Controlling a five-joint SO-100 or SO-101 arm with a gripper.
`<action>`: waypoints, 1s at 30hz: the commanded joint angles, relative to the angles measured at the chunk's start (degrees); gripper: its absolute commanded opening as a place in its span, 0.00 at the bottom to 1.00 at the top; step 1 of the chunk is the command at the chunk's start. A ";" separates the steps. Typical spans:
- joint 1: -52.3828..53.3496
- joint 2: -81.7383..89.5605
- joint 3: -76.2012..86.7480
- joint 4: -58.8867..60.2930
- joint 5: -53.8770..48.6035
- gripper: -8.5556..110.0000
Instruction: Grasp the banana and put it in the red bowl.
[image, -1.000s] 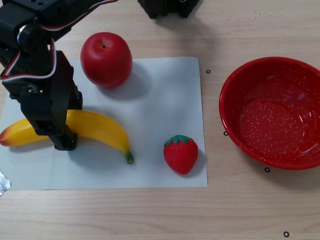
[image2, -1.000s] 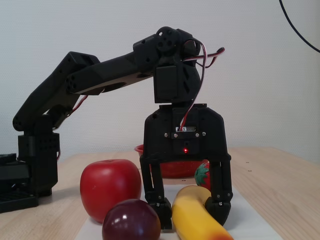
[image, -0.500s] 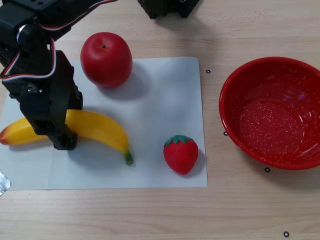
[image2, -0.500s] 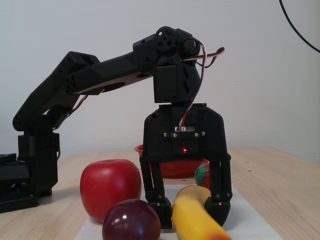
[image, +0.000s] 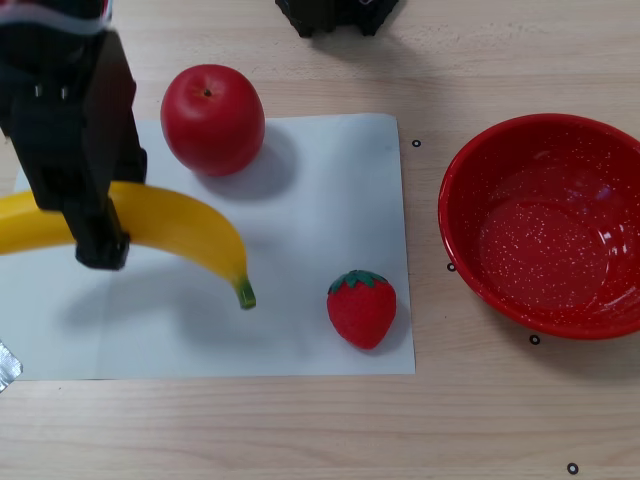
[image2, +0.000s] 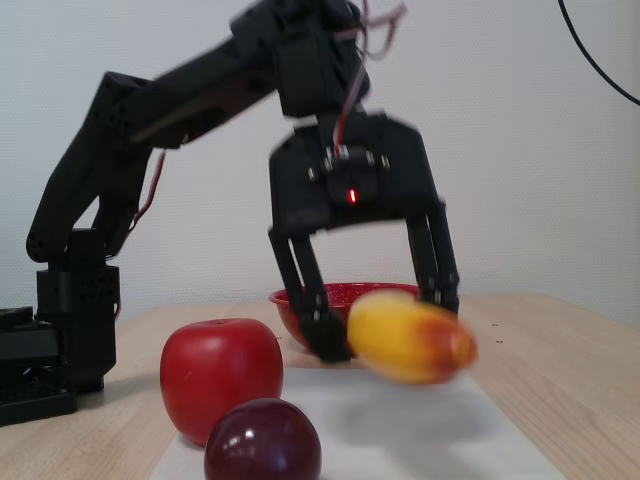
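Observation:
The yellow banana (image: 175, 225) hangs in my gripper (image: 95, 225), lifted a little above the white paper, with its green-brown stem tip pointing to the lower right and its other end past the left edge. In the fixed view the banana (image2: 410, 340) is blurred and points its orange-red end at the camera, between the fingers of the gripper (image2: 385, 325). The gripper is shut on the banana. The red bowl (image: 470, 210) with white speckles stands empty at the right on the wooden table. In the fixed view the red bowl (image2: 300, 305) shows behind the gripper.
A red apple (image: 212, 118) sits on the white paper (image: 320, 220) just beyond the banana, and a red strawberry (image: 362, 308) lies near the paper's lower right corner. In the fixed view the apple (image2: 220, 375) and a dark purple plum (image2: 262, 440) are in front. The arm's base (image2: 60, 330) stands left.

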 joint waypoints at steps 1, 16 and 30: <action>1.05 15.64 -0.70 1.58 -0.26 0.07; 9.05 37.18 15.73 1.14 -1.41 0.07; 32.96 43.51 15.03 0.88 -10.72 0.07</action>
